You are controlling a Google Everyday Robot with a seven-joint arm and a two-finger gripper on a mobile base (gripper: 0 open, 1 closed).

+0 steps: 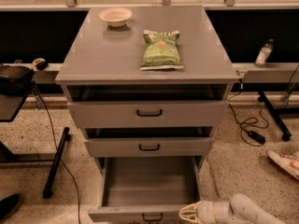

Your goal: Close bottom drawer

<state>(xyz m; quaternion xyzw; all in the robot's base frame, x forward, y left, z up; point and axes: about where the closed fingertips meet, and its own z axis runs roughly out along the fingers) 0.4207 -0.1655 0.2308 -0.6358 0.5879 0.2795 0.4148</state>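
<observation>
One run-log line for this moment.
bottom drawer: pulled open, tray empty | gripper: low, by drawer front's right end | task: not done

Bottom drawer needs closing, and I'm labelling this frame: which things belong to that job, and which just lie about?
Job:
bottom drawer, pulled out
gripper, at its front edge

Lying about:
bowl
green chip bag
bottle
top drawer
middle drawer

The grey counter (pixel 103 55) carries two things, well apart: a small pale bowl (pixel 115 16) upright near its back left corner, and a green snack bag (pixel 161 49) lying flat right of centre. Below, over the speckled floor (pixel 233 167), the tool (pixel 187 213) sits at the front right corner of the pulled-out bottom drawer (pixel 149 185).
</observation>
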